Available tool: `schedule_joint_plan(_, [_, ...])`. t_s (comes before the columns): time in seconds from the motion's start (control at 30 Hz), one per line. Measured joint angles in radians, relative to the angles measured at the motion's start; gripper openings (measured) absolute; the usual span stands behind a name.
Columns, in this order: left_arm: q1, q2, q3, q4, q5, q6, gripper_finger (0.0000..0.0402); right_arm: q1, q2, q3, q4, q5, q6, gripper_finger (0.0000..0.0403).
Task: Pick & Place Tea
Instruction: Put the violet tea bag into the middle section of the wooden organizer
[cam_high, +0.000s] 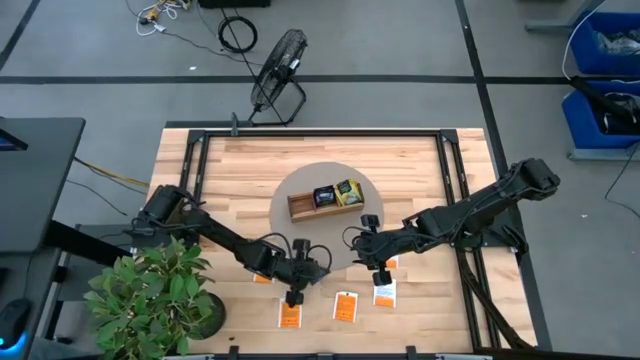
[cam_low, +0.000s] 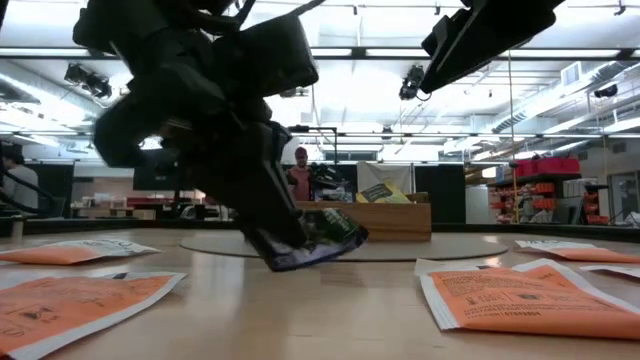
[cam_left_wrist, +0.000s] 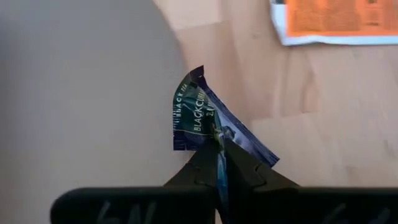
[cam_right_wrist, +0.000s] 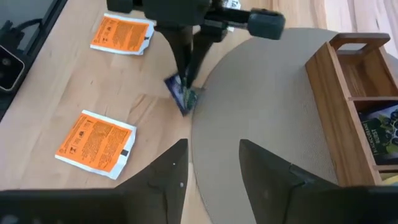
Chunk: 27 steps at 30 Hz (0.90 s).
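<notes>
Left gripper (cam_left_wrist: 219, 163) pinches a dark blue-black square tea packet (cam_left_wrist: 198, 115) by one edge, tilted for lifting. Right gripper (cam_right_wrist: 213, 163) waits open near the round grey mat (cam_right_wrist: 267, 118).

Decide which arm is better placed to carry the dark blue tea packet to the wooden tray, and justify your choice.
Left. Its tool is shut on the dark blue packet at the round mat's edge. The right tool is open, empty and farther off. The wooden tray stands on that mat.

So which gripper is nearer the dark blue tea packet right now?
Left. The left gripper is shut on the dark blue tea packet at the round mat's edge; the right gripper hangs open, apart from it.
</notes>
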<state>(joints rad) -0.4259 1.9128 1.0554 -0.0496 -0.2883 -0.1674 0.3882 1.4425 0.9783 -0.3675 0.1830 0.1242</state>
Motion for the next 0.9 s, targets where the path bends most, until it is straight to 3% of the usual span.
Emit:
schedule_joint_plan(0.27, [-0.020, -0.024, 0.001, -0.007, -0.124, 0.009, 0.0011, 0.000, 0.000, 0.000, 0.029, -0.011, 0.079, 0.0151])
schedule_joint_plan(0.5, [-0.059, -0.097, 0.003, -0.016, -0.390, 0.045, 0.0011, 0.000, 0.000, 0.000, 0.053, -0.014, 0.096, 0.0151])
schedule_joint_plan(0.7, [-0.090, -0.130, 0.004, 0.023, -0.666, 0.085, 0.0013, 0.000, 0.000, 0.000, 0.137, 0.101, 0.042, 0.0151])
schedule_joint_plan(0.9, [-0.098, -0.129, 0.004, 0.095, -0.759, 0.151, 0.0010, -0.019, 0.000, 0.000, 0.245, 0.192, -0.050, 0.0151])
